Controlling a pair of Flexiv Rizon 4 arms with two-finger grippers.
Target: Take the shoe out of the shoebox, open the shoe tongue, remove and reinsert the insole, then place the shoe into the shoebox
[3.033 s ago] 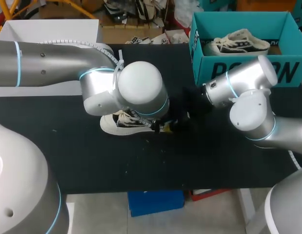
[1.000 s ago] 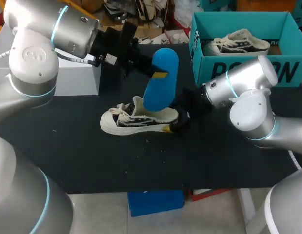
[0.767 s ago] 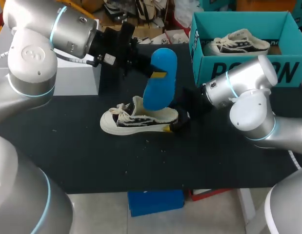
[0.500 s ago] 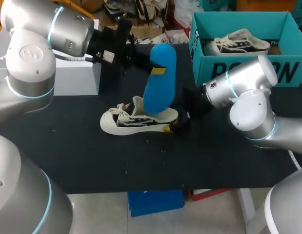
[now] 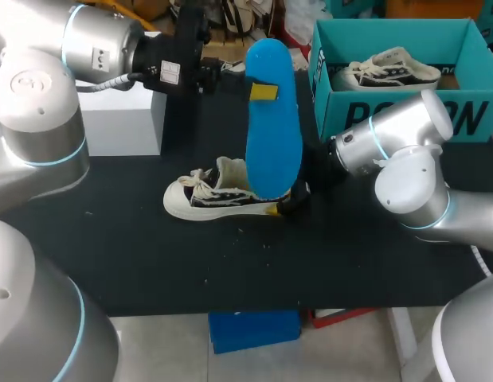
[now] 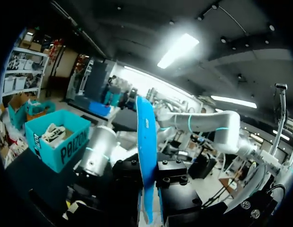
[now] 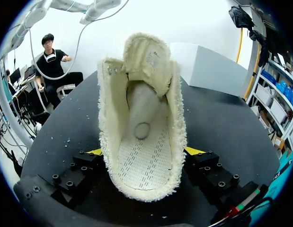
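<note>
Blue insole (image 5: 272, 119) pinched upright in left hand (image 6: 148, 189), right hand (image 7: 145, 152) clamping shoe (image 5: 218, 195) heel on bench (image 5: 150, 255), white-lettered teal shoebox (image 5: 405, 115) nearby.

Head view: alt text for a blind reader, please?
The left pincer holds a blue insole upright over a white shoe on the black table, while the right pincer grips the shoe's heel. A teal shoebox stands behind.

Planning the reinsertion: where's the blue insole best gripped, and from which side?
Probably pinch its flat faces in the upper third, coming from the side as the left hand does: the insole is thin and hangs upright, which leaves its lower end free to enter the shoe.
</note>
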